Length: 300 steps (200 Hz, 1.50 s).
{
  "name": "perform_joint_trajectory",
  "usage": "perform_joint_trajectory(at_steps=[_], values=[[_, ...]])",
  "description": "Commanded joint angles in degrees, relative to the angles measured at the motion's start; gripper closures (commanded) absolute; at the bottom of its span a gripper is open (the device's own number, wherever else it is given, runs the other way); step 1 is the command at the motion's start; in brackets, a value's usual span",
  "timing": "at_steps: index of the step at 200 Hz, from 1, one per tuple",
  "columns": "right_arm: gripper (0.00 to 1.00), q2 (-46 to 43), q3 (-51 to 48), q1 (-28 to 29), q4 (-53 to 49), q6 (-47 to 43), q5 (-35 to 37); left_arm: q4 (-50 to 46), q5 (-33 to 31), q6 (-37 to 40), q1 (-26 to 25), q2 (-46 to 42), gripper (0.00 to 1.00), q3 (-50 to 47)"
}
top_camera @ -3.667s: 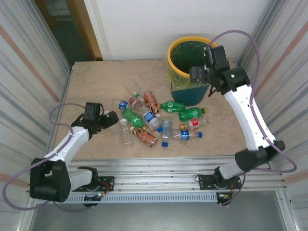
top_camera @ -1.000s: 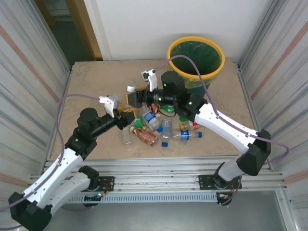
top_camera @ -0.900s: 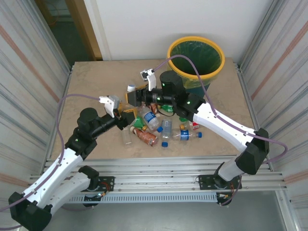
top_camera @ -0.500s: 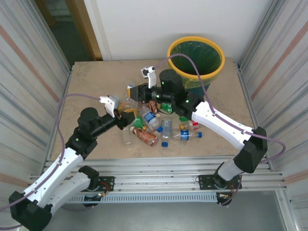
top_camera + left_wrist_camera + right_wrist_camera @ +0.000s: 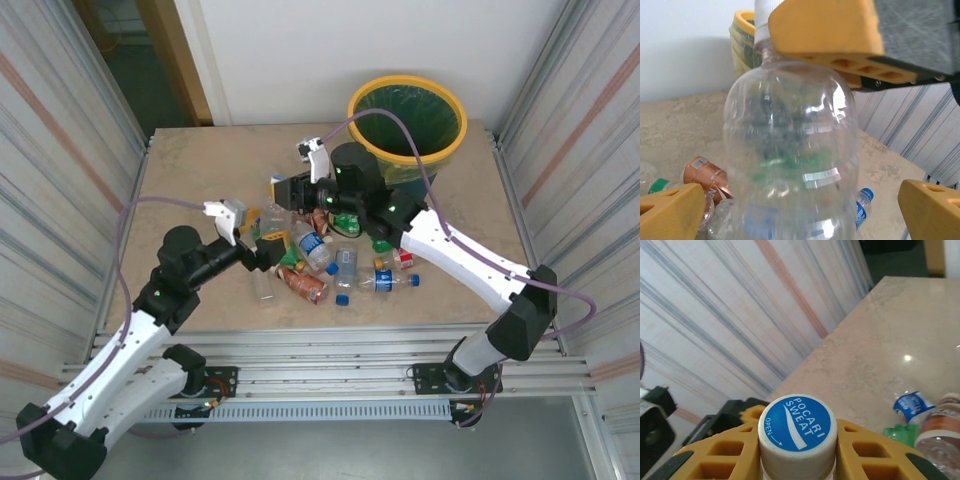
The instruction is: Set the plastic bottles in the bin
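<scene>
A clear bottle (image 5: 790,160) with a white, blue-topped cap (image 5: 796,427) hangs upright above the table. My right gripper (image 5: 796,440) is shut on that cap, at the pile's left end (image 5: 283,190). My left gripper (image 5: 800,215) stands open, its yellow fingers (image 5: 670,210) on either side of the bottle's body and apart from it (image 5: 265,245). More plastic bottles (image 5: 335,255), green, brown and clear, lie heaped at the table's middle. The bin (image 5: 350,120), yellow-rimmed with a green liner, stands at the back right.
Striped walls close in both sides of the table (image 5: 200,170). A clear bottle's blue cap (image 5: 342,298) lies near the front of the pile. A brown bottle (image 5: 705,172) and a blue-capped one (image 5: 862,200) lie just beyond the held bottle.
The right arm came from the bin to the pile and shut on the clear bottle's cap. The left gripper, which held that bottle, has opened and let it go.
</scene>
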Motion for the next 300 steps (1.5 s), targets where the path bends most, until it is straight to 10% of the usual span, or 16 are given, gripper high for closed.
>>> perform_joint_trajectory(at_steps=[1,167,300], values=[[0.99,-3.75,4.68,-1.22,-3.71,-4.71,4.62,1.42,-0.73,1.06,-0.51,-3.18,0.01,-1.01],[1.0,-0.07,22.89,-33.29,-12.37,-6.8,8.49,-5.52,-14.58,-0.17,-0.49,-10.05,0.01,-2.27],[0.98,17.2,28.45,-37.86,-17.99,-9.34,4.67,-12.1,-19.13,-8.85,-0.47,-15.32,0.01,-5.75]])
